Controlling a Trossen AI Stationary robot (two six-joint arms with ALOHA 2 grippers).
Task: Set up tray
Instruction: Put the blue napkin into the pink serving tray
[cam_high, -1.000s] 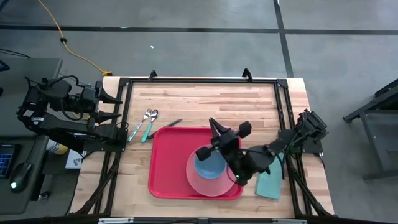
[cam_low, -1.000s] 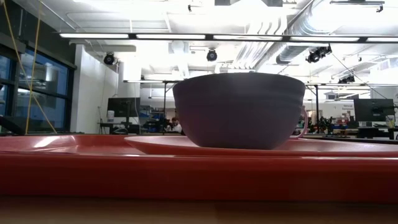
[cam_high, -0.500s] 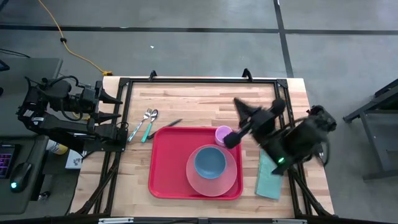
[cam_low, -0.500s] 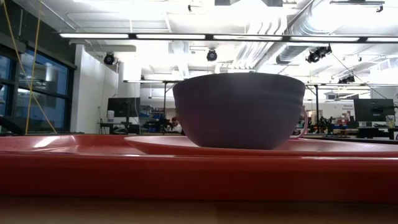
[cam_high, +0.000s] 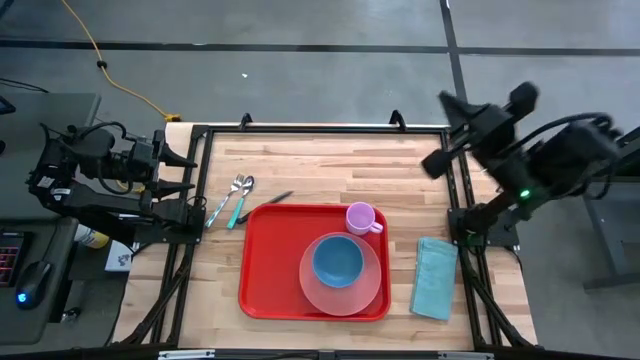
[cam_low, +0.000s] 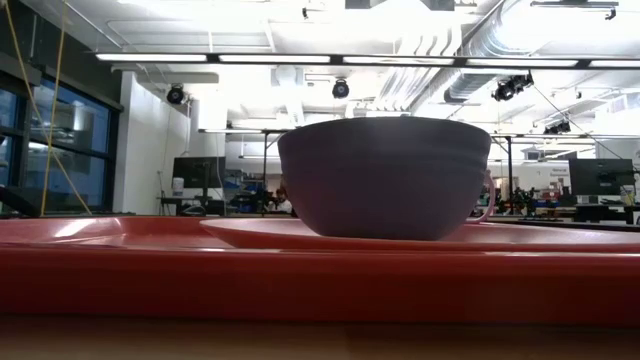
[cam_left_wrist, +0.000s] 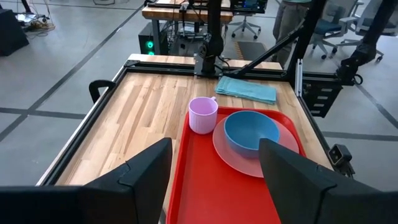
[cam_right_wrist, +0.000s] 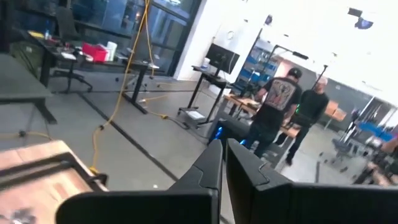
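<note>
The red tray (cam_high: 268, 262) lies on the wooden table toward its near edge. On it rests a pink plate (cam_high: 345, 292) carrying a blue bowl (cam_high: 338, 260). A lilac cup (cam_high: 360, 217) stands upright in the tray's far right corner. The low view shows the bowl (cam_low: 385, 180) on the plate behind the tray's rim (cam_low: 300, 280). My left gripper (cam_high: 184, 170) waits open at the table's left edge, looking along the tray (cam_left_wrist: 211, 186). My right gripper (cam_high: 443, 100) is shut and raised high over the table's far right corner, pointing level; its fingers (cam_right_wrist: 211, 163) meet with nothing between them.
A folded teal cloth (cam_high: 434, 277) lies right of the tray. A spoon and fork (cam_high: 240, 187) and a dark knife (cam_high: 265, 203) lie left of the tray's far corner. Black frame rails (cam_high: 320, 131) run around the table. Two people (cam_right_wrist: 283, 109) stand in the room beyond.
My right gripper has risen from high above the plate and bowl and swung toward the table's far right corner, rolling as it went and staying shut. The lilac cup, hidden under it before, now shows standing on the tray.
</note>
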